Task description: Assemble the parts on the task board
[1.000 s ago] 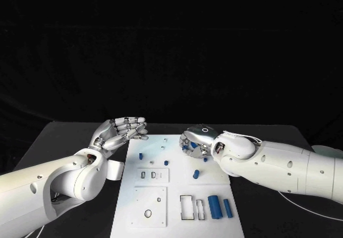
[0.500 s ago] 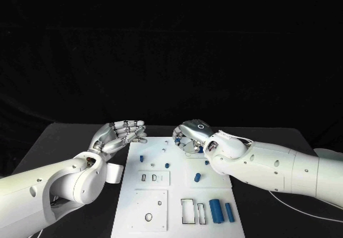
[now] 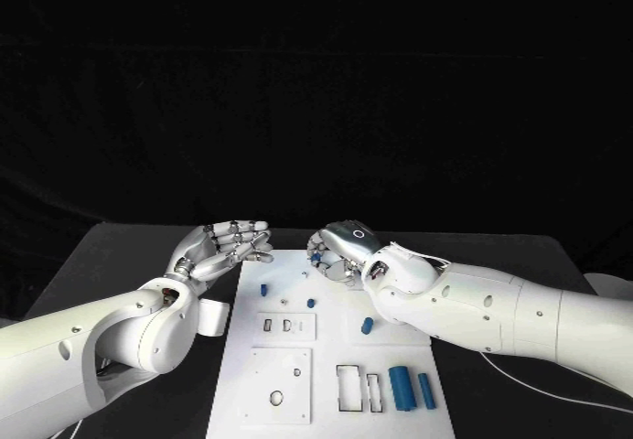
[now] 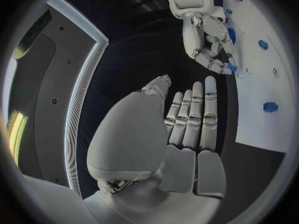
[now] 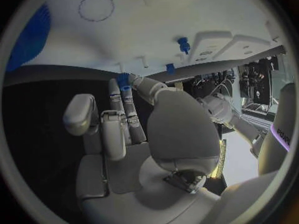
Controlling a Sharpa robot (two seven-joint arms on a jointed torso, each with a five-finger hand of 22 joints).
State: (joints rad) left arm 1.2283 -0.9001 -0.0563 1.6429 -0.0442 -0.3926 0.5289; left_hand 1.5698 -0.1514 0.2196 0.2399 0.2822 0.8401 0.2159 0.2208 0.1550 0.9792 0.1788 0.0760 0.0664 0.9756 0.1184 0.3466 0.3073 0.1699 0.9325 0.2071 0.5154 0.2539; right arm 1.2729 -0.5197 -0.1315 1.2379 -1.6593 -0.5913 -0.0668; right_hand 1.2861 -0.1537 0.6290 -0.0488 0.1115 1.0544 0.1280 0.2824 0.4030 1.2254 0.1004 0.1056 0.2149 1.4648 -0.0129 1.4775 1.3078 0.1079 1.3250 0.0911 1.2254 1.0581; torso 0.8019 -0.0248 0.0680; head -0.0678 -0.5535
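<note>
silver left hand (image 3: 224, 244) hovering, fingers apart, holding nothing | silver right hand (image 3: 340, 253) pinching small blue part (image 5: 124, 79) over white task board (image 3: 330, 402)

Five blue parts (image 3: 399, 387) on one task board (image 3: 396, 340), two robot hands (image 3: 224, 247)

Background of the workspace. We see a black table (image 3: 112, 261) whose matt top spans the lower half of the head view; its far edge runs straight across, just above mid-height. Behind that edge we find a black backdrop (image 3: 316, 110) that covers the whole upper half, with faint horizontal creases across it. The table top appears dark grey under the light and reads lighter than the backdrop, which returns almost none. We make out no wall, floor or window behind it.
</note>
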